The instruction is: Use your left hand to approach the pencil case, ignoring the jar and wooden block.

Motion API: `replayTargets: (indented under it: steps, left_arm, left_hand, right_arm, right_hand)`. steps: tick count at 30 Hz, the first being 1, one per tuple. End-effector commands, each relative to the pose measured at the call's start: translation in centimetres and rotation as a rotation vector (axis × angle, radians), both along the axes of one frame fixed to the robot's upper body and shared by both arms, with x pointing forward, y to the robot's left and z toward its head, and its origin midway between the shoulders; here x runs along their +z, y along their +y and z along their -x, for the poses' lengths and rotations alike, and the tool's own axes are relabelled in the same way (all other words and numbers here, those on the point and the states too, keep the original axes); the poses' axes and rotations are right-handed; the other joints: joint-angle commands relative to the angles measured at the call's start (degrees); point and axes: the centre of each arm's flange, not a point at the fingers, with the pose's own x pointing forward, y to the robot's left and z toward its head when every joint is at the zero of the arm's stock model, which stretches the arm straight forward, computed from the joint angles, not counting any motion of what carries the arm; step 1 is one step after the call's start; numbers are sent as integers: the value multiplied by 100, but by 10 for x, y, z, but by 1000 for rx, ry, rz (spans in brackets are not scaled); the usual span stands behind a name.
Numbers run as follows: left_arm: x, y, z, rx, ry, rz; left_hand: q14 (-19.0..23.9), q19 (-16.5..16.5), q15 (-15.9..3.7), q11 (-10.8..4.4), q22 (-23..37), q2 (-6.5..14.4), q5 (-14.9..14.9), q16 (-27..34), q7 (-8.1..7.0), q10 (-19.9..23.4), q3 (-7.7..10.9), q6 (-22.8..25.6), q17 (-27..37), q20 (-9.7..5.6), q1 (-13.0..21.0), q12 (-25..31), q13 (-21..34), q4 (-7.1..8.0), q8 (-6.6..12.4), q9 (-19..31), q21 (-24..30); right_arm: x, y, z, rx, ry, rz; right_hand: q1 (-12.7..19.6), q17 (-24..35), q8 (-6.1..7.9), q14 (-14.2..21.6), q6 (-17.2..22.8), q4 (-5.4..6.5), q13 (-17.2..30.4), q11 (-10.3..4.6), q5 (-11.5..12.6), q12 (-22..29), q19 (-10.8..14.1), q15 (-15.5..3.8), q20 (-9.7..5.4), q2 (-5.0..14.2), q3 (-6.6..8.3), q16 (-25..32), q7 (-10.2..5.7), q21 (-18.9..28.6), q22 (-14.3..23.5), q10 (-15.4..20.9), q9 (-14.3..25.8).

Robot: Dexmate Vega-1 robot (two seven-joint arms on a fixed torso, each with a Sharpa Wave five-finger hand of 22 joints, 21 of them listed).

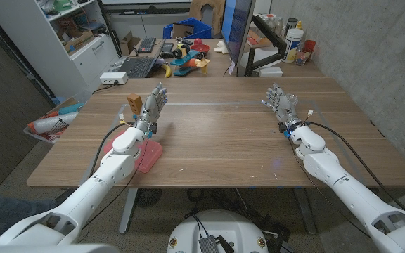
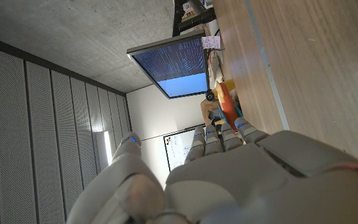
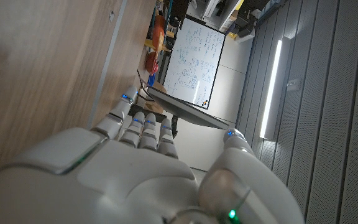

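A: What do you see from the head view?

B: Two white robot arms over a wooden desk (image 1: 223,140). The left hand (image 1: 153,104) is up off the desk with its fingers apart. It holds nothing. The right hand (image 1: 280,103) is the same, fingers apart and holding nothing.

A: Where is the pencil case?

B: One pink pencil case (image 1: 148,156) lies on the desk behind the left hand, right under the left arm's wrist. The arm covers part of it.

A: Anything else near that hand?

B: One small wooden block (image 1: 133,102) stands just beside the left hand, on its outer side. Something small and clear sits close by it, but I cannot tell what it is.

A: Now the left wrist view?

B: The palm of the left hand (image 2: 247,180) is big here, with its fingers reaching out and nothing in them. Past the fingers is one dark computer screen (image 2: 171,65). The head view shows that screen at a slant. The pencil case and block are seen from the head view, not here.

A: And the right wrist view?

B: The palm of the right hand (image 3: 142,174), fingers out, holding nothing. Past it stands one whiteboard (image 3: 194,62) with writing on it, and one long light (image 3: 272,87) on the ceiling.
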Motion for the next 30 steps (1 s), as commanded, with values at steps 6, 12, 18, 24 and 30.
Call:
replayTargets:
  steps: [6,12,18,24,30]
  left_arm:
    - [2,7,0,8,-2,6]
    - [5,8,5,9,-21,3]
    - [3,9,11,16,-27,3]
    - [-1,12,18,23,-28,-3]
    - [-5,16,23,38,-26,-8]
  left_hand:
    - [4,-37,71,50,13,16,38,24,38,8,36,24,23,-4,51,26,24,-5,35,21,11]
    - [6,-46,75,35,13,22,37,25,42,8,35,29,22,20,51,27,23,-8,34,21,-4]
    - [13,-51,74,34,14,28,35,27,38,11,35,32,22,35,51,28,21,-11,33,21,-16]
    - [17,-56,81,48,15,36,34,28,43,16,36,36,22,43,53,31,20,-14,31,21,-28]
    - [16,-53,82,57,15,43,32,27,52,19,37,43,21,45,56,32,19,-17,33,21,-36]
  right_arm:
    - [7,8,-1,-2,-11,8]
    - [10,9,-2,-2,-12,14]
    - [10,9,-5,0,-5,20]
    - [7,11,-9,4,3,24]
    - [5,13,-11,11,11,29]
  right_hand:
    - [63,18,24,43,56,3,3,23,39,19,41,-8,2,13,41,29,-17,0,20,27,25]
    - [61,9,24,45,66,2,-3,21,39,19,47,-7,8,20,40,27,-26,-18,20,35,25]
    - [60,1,21,47,70,1,-8,18,40,20,46,-7,10,28,40,25,-43,-40,21,45,25]
    - [56,-7,18,50,72,1,-12,22,40,21,51,-4,7,34,38,24,-50,-58,21,53,25]
    - [52,-13,18,52,83,1,-16,29,40,18,54,-7,10,39,37,23,-48,-75,22,52,25]
